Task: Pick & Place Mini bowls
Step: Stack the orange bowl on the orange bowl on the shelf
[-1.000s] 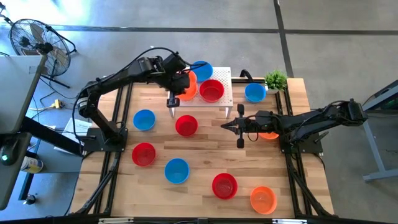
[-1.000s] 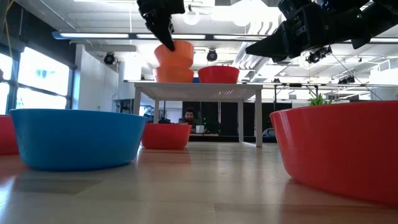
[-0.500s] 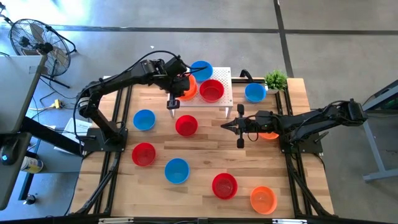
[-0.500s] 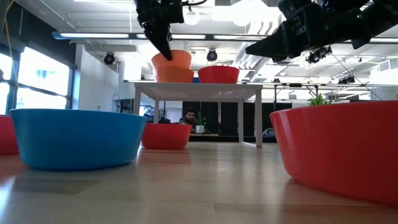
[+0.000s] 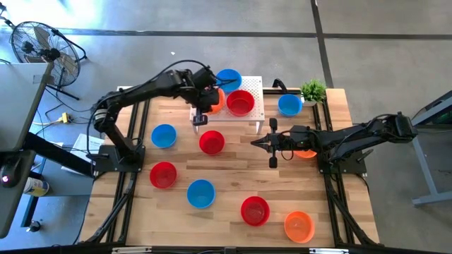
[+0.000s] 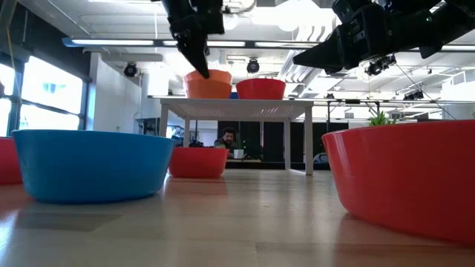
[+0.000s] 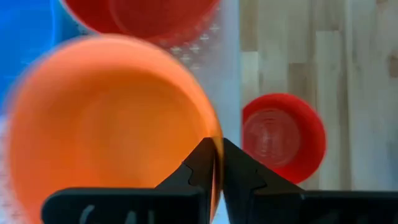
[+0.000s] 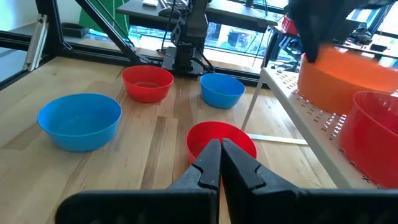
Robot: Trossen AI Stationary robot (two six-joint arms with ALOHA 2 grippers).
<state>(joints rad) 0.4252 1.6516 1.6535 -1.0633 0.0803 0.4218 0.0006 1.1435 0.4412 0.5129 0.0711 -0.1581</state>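
Observation:
My left gripper [image 5: 209, 104] is over the white perforated stand [image 5: 256, 106] at the table's far side, shut on an orange mini bowl [image 7: 106, 124]. That bowl sits nested in a second orange bowl [image 6: 208, 89] on the stand, beside a red bowl [image 5: 240, 103] and a blue one [image 5: 228, 77]. My right gripper [image 5: 256, 141] hovers shut above mid-table, right of a red bowl [image 5: 211, 142], touching nothing. More red, blue and orange bowls rest on their bases across the wooden table. My left gripper pinches the orange bowl's rim [image 7: 216, 146] on the side facing the table's near edge. One finger [image 7: 199, 165] is inside the bowl and one outside. The fingers come from above, pointing down. The bowl sits upright, nested in the orange bowl on the stand.
Loose bowls on the table: blue [image 5: 164, 135], red [image 5: 163, 174], blue [image 5: 200, 193], red, red [image 5: 255, 210], orange [image 5: 299, 226], orange, blue [image 5: 289, 104]. An orange bowl [image 5: 305, 152] lies partly under the right arm. A small green plant [image 5: 313, 90] stands at the far right corner.
My left gripper has moved down over the stand with the orange bowl. The bowl was held clear above the other orange bowl and now sits nested inside it. The gripper is still shut on its rim.

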